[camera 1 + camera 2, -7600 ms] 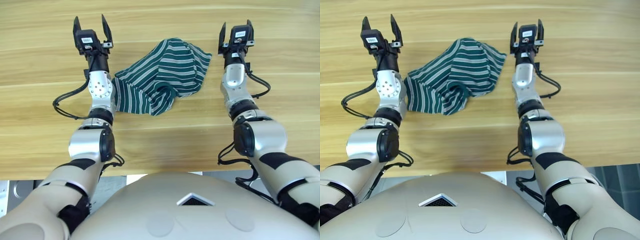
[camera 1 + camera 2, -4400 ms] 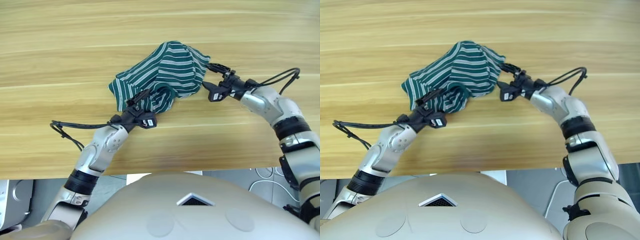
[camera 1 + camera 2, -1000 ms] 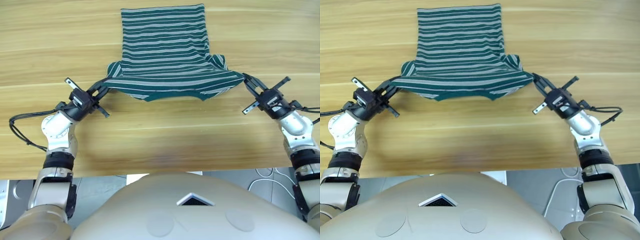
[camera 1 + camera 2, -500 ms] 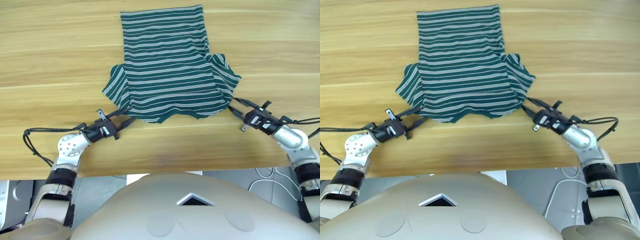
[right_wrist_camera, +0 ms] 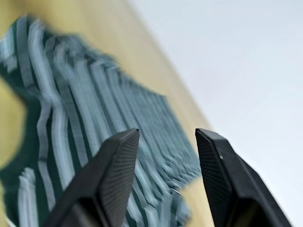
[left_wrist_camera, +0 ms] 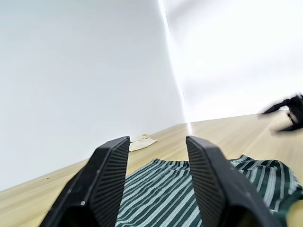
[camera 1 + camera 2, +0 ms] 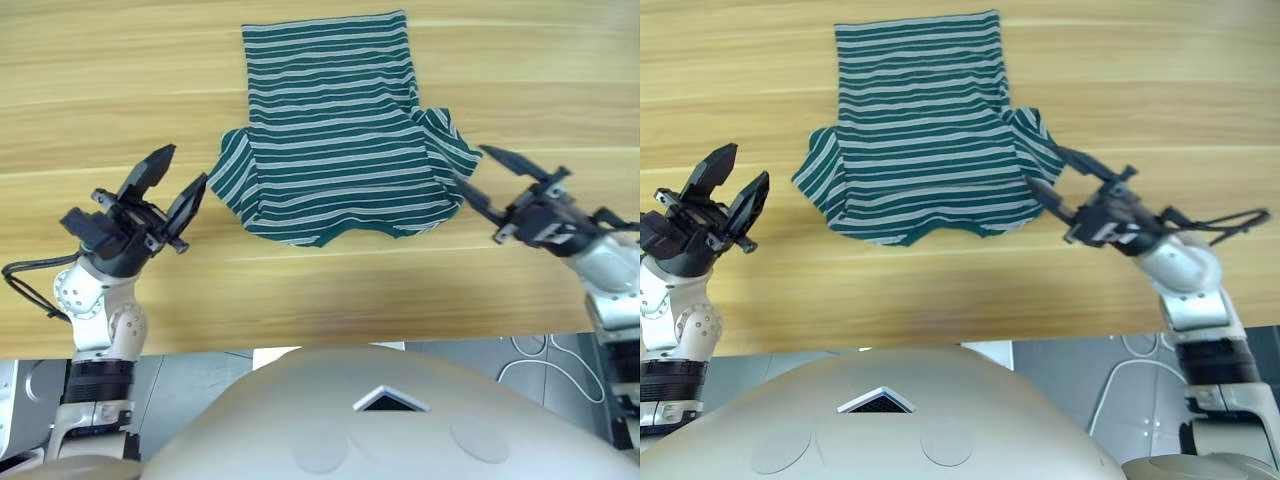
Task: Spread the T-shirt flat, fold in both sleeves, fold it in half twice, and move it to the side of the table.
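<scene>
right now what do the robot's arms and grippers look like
The left arm and right arm are silver-grey with black joint bands and thin black cables looping off each wrist. The left gripper and right gripper are black, each with two long tapered pointed fingers, finely ribbed.

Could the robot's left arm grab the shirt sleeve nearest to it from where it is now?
Probably yes. The left gripper hovers open just beside that sleeve, and nothing stands between them on the table.
</scene>
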